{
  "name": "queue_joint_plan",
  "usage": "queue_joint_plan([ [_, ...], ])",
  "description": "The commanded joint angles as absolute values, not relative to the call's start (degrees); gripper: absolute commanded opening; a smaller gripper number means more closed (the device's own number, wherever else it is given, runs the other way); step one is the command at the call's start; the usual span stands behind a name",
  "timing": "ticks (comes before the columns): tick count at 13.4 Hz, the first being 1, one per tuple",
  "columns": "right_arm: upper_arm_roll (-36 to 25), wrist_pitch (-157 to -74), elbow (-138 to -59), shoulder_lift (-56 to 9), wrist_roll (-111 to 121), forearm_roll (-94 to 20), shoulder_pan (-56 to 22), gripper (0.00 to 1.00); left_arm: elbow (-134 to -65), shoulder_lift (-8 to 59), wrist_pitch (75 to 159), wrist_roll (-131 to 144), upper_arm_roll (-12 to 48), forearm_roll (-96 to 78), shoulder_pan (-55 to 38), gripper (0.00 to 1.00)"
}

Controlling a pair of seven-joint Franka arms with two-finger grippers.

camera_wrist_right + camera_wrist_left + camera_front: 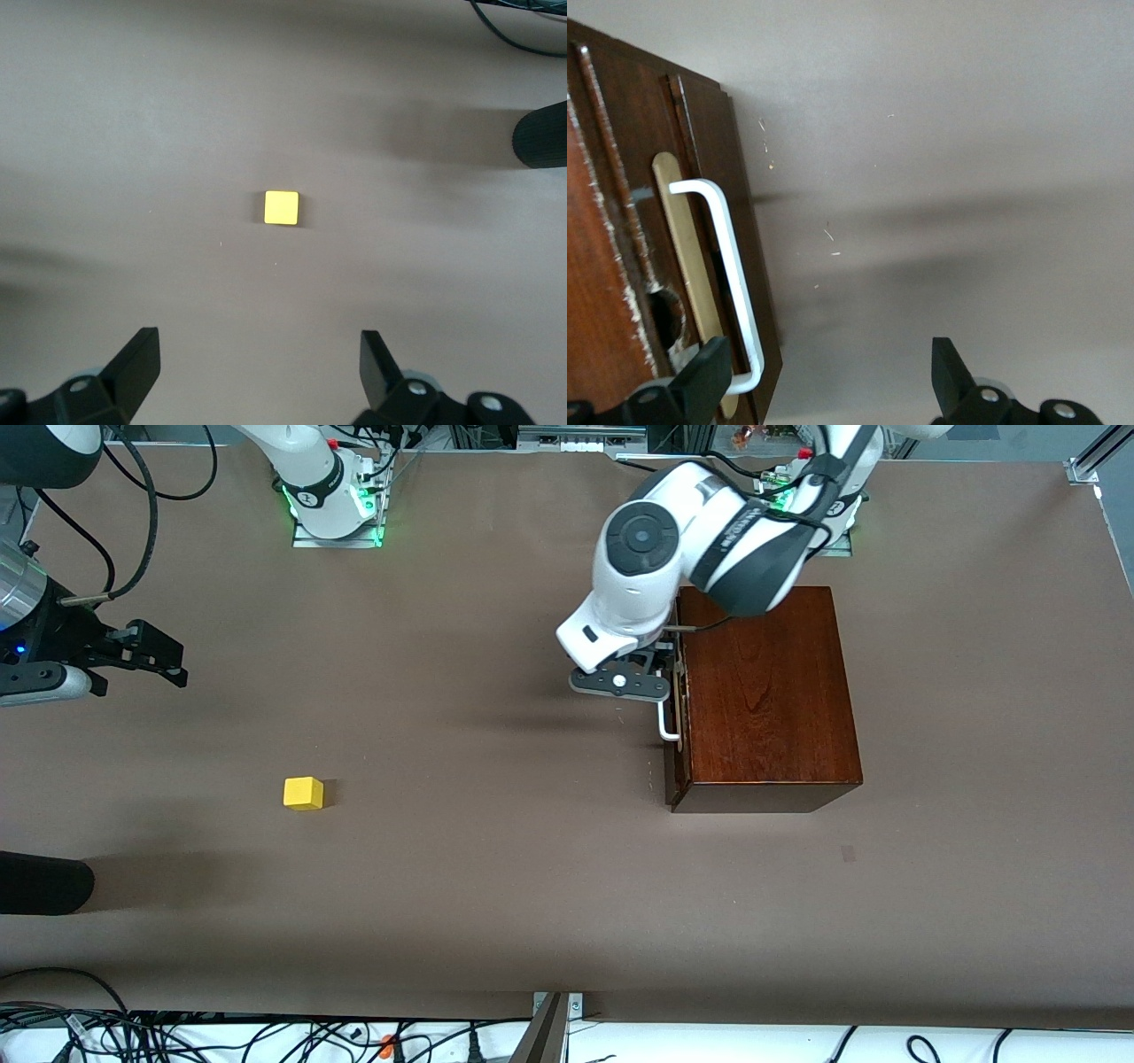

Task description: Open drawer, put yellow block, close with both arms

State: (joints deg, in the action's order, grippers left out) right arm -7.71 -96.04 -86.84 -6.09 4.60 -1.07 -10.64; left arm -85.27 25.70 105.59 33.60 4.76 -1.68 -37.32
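— Can any brand, label or writing be read?

— Light lettering is seen on a dark band of the left arm, but it cannot be made out. No other writing is seen on the glossy dark reddish-brown wooden box or the brown bench.

— How is the left arm posed?

— It is reached out from its base and bent down at the wrist, so that the left gripper is held level with the front of the drawer, which is shut in the box. Its black fingers are spread apart and nothing is gripped. The white U-shaped handle is found just beside one finger, between the two fingertips; whether it is touched cannot be told.

— And the right arm?

— It is held up over the right arm's end of the bench, with the right gripper pointed downward. Its black fingers are spread wide and are empty.

— Where is the block?

— The small bright yellow cube is seen lying on the bench, apart from the right fingers, below them and ahead of their tips, roughly on the line midway between the two. It is kept well apart from the box and from the left fingers. A black rounded object is seen at the bench edge near the cube.
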Motion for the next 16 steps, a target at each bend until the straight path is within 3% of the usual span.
queue_joint_plan([
  [1, -7.73, -95.45, -86.04, -6.24, 4.92, -1.49, -10.28, 1.00, -82.88, 30.40, 109.23, 35.93, 3.87, 0.70, -40.07, 1.00],
  [12, -7.82, -95.27, -86.04, -6.24, 4.92, -1.49, -10.11, 1.00, -83.49, 33.93, 113.12, 38.94, 3.52, 8.00, -40.08, 1.00],
  [16, -7.82, -95.27, -86.04, -6.24, 4.92, -1.49, -10.11, 1.00, -83.58, 33.57, 106.80, 39.90, 3.43, 12.11, -40.08, 1.00],
])
